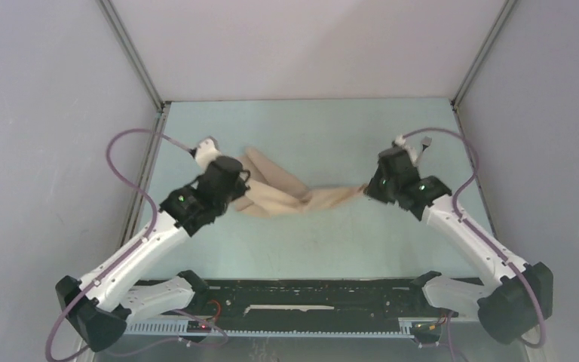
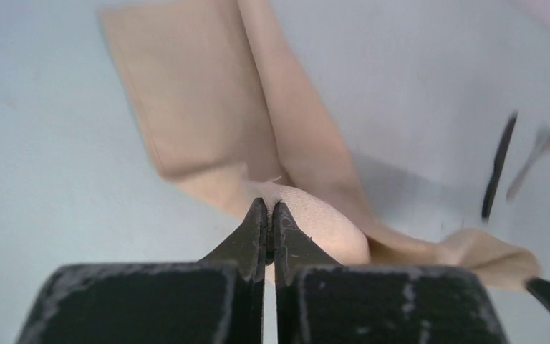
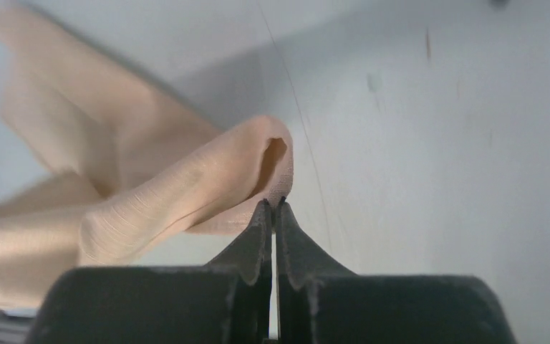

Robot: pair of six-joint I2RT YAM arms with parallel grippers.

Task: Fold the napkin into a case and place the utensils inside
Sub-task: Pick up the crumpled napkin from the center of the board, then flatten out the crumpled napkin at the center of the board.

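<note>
Left pincer (image 2: 269, 211) pinched fully closed on one end of the bunched beige-tan cloth napkin (image 1: 283, 197). Right pincer (image 3: 272, 209) likewise closed, gripping the napkin's opposite end.

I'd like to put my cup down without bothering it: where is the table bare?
The table has two bare strips: a far one between the napkin and the back wall, and a near one between napkin and base rail. The middle is crowded: left gripper and right gripper pinch the napkin stretched between them.
</note>
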